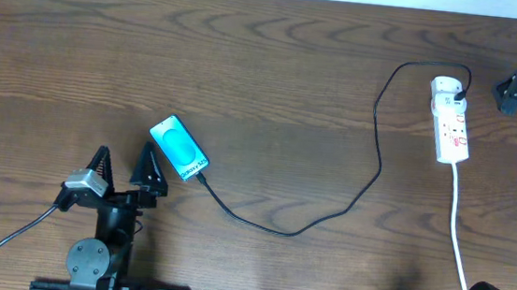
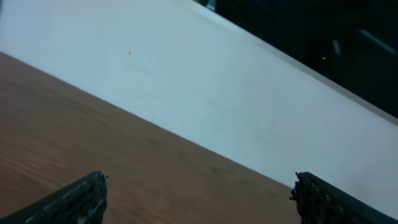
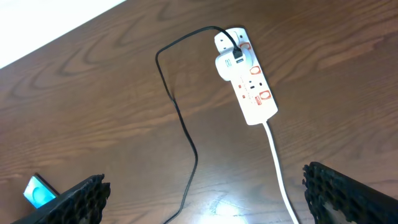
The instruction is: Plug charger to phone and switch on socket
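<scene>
The phone lies on the wooden table with its cyan screen lit; it also shows as a phone at the lower left of the right wrist view. The charger is a thin black cable whose tip meets the phone's lower right end. It loops right and up to a black plug in the rounded end of the socket. The socket is white with red markings, and the charger is plugged into it. My left gripper stands open just left of the phone. My right gripper is open right of the socket.
The socket's white cord runs toward the table's front edge, right of the black loop. In the left wrist view my left gripper faces bare wood and a pale surface beyond the table edge. My right gripper hangs high over the table.
</scene>
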Available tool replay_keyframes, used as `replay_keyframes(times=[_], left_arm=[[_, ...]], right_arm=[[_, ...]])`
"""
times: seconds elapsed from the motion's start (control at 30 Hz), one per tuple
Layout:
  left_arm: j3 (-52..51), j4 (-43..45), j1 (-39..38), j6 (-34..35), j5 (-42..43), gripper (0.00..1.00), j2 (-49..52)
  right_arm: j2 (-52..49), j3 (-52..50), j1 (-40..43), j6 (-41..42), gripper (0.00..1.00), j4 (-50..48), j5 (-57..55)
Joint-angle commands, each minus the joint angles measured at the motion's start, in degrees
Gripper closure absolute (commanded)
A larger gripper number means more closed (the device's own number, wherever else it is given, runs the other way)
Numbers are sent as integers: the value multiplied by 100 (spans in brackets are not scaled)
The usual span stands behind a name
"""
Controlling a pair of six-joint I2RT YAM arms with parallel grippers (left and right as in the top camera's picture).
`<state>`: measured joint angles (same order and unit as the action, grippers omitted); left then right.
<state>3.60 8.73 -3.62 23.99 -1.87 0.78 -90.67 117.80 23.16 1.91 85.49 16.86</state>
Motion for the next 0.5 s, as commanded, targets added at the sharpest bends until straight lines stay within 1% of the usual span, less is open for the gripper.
replay_keyframes(times=[0.0, 0.2, 0.3, 0.47], left_arm=[[-140, -138, 177, -17, -9, 5, -72], [-243, -1379, 293, -20, -31, 5, -72], [-273, -1429, 343, -435, 166, 5, -72], [-273, -1429, 363, -492, 125, 5, -72]], right_arm=[[68, 59, -33, -26, 1, 4, -7], [66, 59, -33, -26, 1, 4, -7], [68, 59, -33, -26, 1, 4, -7], [68, 59, -33, -26, 1, 4, -7]])
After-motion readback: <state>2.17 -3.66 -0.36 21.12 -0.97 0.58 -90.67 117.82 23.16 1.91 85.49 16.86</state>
